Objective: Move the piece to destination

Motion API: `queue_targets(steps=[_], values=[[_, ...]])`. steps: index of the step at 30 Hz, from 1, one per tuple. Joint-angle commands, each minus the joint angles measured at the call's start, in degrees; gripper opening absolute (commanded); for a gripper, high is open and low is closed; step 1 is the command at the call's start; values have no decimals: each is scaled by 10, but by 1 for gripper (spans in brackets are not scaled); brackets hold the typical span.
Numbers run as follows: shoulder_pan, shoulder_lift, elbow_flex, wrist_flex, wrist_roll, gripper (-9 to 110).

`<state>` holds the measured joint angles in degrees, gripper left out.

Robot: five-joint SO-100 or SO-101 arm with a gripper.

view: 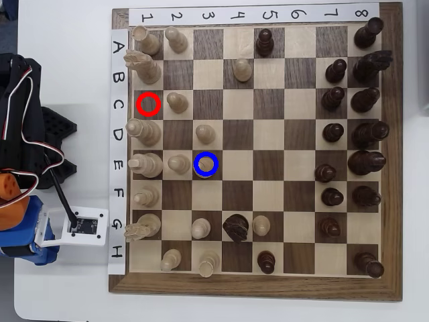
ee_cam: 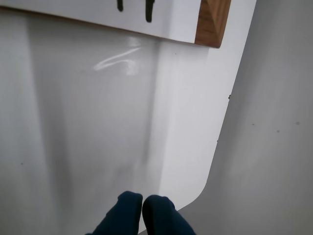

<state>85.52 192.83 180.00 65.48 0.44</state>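
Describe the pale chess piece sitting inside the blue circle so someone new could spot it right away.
In the overhead view, start at the chessboard and find row E along its left edge, then column 3. The pale bishop stands there on a dark square. It alone is ringed by the blue circle; the red circle holds no piece.

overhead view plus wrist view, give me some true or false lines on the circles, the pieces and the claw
1. A pale piece stands inside the blue circle. True.
2. A dark piece stands in the red circle. False: that square is empty.
3. The claw hangs over the middle of the chessboard. False: in the wrist view it is over the white table, with only a corner of the board at the top edge.
4. The claw holds nothing. True: its tips meet with nothing between them.
5. Every dark piece is on the right half of the board in the overhead view. False: a dark piece sits in row G among the pale ones.
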Motion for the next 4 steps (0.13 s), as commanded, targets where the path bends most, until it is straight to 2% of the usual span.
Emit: queue_targets(steps=[1,4], values=[[-13,34,-17,-1,-12,0],[-13,34,-17,-1,-12,0]])
